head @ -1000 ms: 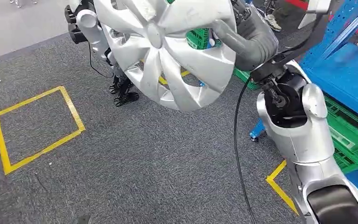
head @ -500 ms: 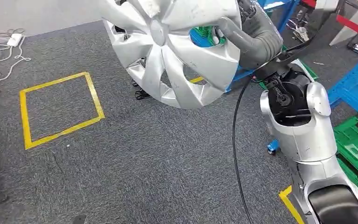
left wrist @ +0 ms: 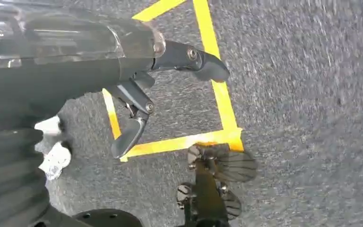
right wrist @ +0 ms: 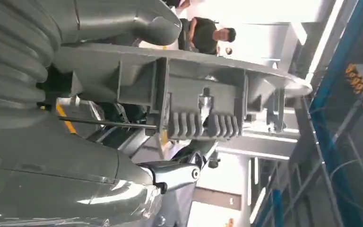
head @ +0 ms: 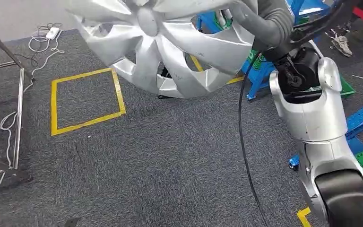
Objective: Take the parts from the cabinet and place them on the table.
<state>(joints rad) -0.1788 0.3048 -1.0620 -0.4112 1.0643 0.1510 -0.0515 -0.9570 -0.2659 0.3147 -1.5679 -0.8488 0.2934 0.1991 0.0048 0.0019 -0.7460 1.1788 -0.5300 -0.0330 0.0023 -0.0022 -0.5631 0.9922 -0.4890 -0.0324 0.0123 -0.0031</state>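
Grey carpet [head: 160,156] below: carrying silver hubcap [head: 170,42] in right hand [head: 264,23], left hand [left wrist: 137,90] empty, fingers apart; next, finding the table.

Wheel cover [head: 170,42]: silver plastic, satin sheen, scuffed. Floor carpet [head: 160,161]: grey, rough matt weave. Right arm shell [head: 316,118]: smooth glossy silver.

We see the hubcap [head: 170,42] — silver plastic, spoked, scuffed — held up off the grey carpet and tilted, face toward us; its ribbed grey back [right wrist: 184,101] shows at the wrist.
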